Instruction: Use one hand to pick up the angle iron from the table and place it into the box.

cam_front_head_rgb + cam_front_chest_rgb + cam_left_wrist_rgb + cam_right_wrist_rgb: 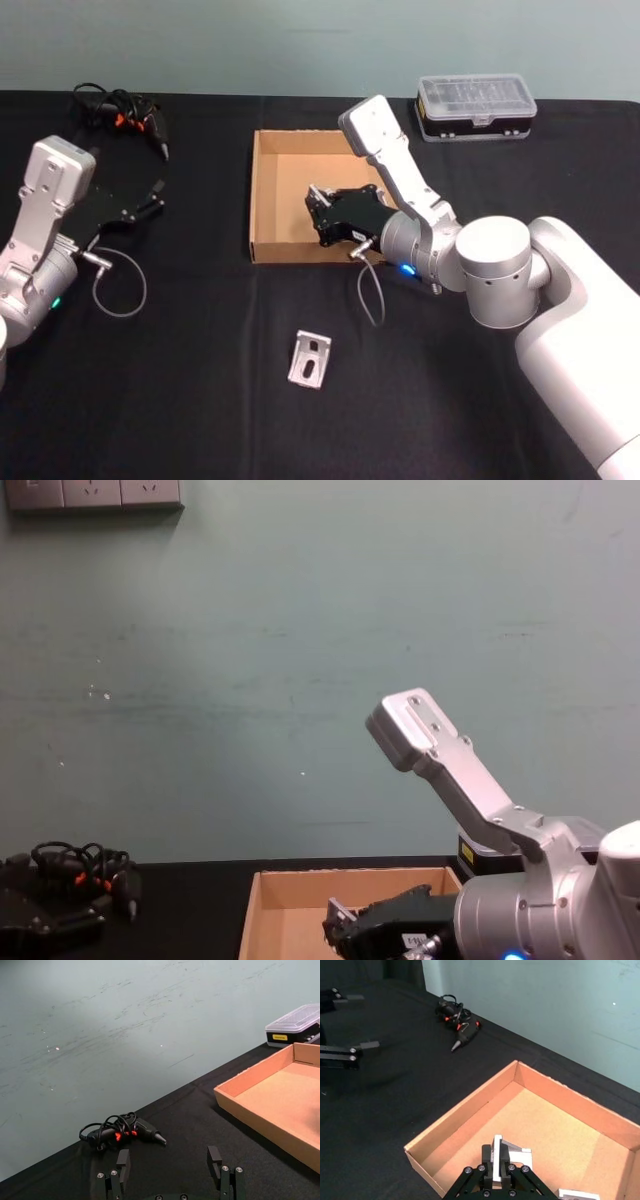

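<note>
While the left claw rests wide open at the left of the frame, the box sits in the middle of the worktop. Below it lies a spare angle iron. The right claw is squeezed tight on an angle iron above the box floor. It should go down low, then let go softly, away from the walls.
</note>
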Robot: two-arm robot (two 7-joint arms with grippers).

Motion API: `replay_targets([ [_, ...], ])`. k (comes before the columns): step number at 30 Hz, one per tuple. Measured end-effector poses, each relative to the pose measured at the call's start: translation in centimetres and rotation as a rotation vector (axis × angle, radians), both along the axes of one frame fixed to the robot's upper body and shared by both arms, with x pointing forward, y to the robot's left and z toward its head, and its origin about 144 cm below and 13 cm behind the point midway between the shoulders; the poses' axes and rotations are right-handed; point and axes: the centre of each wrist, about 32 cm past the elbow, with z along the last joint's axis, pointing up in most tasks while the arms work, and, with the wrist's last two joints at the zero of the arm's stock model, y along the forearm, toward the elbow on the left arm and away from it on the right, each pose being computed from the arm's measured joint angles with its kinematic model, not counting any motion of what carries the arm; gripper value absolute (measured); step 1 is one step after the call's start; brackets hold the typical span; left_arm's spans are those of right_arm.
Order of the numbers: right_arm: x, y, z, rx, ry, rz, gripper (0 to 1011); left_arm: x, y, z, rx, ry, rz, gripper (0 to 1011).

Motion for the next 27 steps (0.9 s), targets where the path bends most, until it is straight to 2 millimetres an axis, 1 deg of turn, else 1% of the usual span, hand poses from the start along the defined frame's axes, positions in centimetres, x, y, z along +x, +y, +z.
replay_targets([
  [9,0.28,0.25,-0.30,-0.008,0.004,-0.016,86,0.00,0.00,0.00,0.000,0.000,0.000,1011],
  [27,0.26,-0.02,-0.68,-0.012,0.022,-0.045,86,0.00,0.00,0.00,0.000,0.000,0.000,1011],
])
